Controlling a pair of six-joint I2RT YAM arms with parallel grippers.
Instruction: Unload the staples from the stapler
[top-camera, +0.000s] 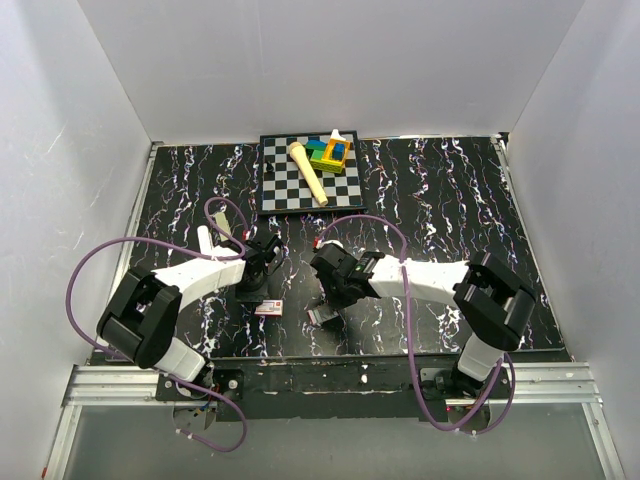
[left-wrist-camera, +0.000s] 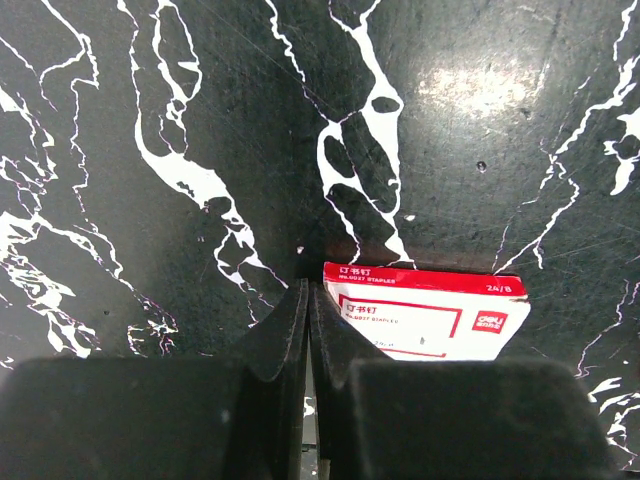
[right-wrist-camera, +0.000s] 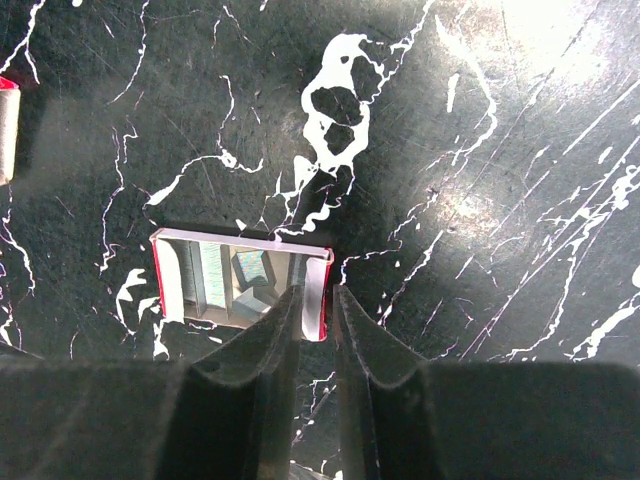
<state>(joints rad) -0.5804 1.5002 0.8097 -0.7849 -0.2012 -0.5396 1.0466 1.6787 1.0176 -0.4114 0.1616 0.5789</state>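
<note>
Top external view: the left arm reaches over the black, white-veined surface (top-camera: 440, 200), its tool (top-camera: 256, 288) pointing down just beside a small red-and-white box (top-camera: 268, 308) that lies flat. In the left wrist view the fingers of this tool (left-wrist-camera: 307, 295) are pressed together with nothing seen between them, and the box (left-wrist-camera: 425, 312) sits just right of their tips.

Farther back, in the middle, a chessboard (top-camera: 290, 195) carries a wooden pestle (top-camera: 308, 172) and some coloured blocks (top-camera: 330, 152).

To the right of the box lies a small open tray (top-camera: 322, 318), with the right tool (top-camera: 328, 306) above it. In the right wrist view this tool (right-wrist-camera: 318, 300) is closing on the right-hand wall of the tray (right-wrist-camera: 175, 280): one finger is inside the wall, the other outside. The staples (right-wrist-camera: 213, 278) appear as silvery strips lying inside the tray, left of the fingers; their detail is too blurred to make out.
</note>
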